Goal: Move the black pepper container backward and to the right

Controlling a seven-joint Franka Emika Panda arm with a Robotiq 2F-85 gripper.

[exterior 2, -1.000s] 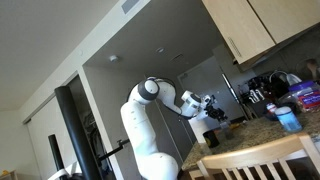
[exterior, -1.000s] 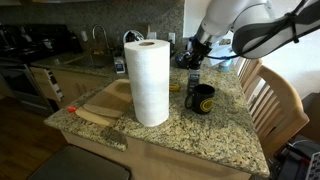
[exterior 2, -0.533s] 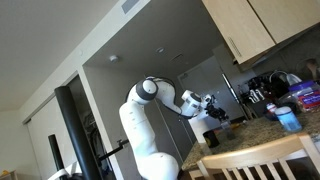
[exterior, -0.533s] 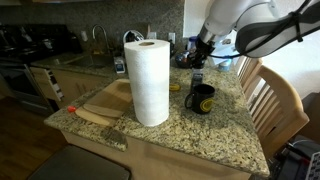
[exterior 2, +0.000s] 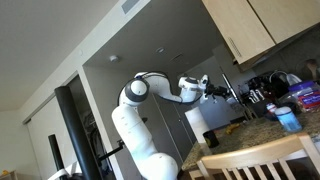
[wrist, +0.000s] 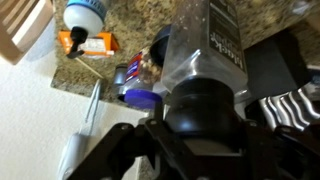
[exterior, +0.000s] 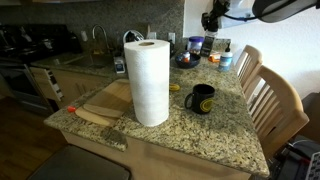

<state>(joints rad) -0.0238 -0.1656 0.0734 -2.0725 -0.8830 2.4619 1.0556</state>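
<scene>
The black pepper container (wrist: 206, 60) fills the wrist view: a clear-sided bottle with a dark label and a black cap. My gripper (wrist: 205, 128) is shut on it at the cap end. In an exterior view the gripper (exterior: 211, 20) holds it high above the back of the granite counter (exterior: 180, 130), beyond the black mug (exterior: 203, 98). In the exterior view from the side, the gripper (exterior 2: 214, 90) is raised well above the mug (exterior 2: 210, 138).
A tall paper towel roll (exterior: 150, 80) stands beside a wooden cutting board (exterior: 105, 102). A small blue-and-white container (exterior: 226, 58) and jars crowd the back of the counter; it shows in the wrist view (wrist: 85, 12) too. A wooden chair (exterior: 268, 95) stands beside the counter.
The gripper rose from beside the mug and moved back and to the right, carrying the pepper container up off the counter. The spot next to the mug is now bare.
</scene>
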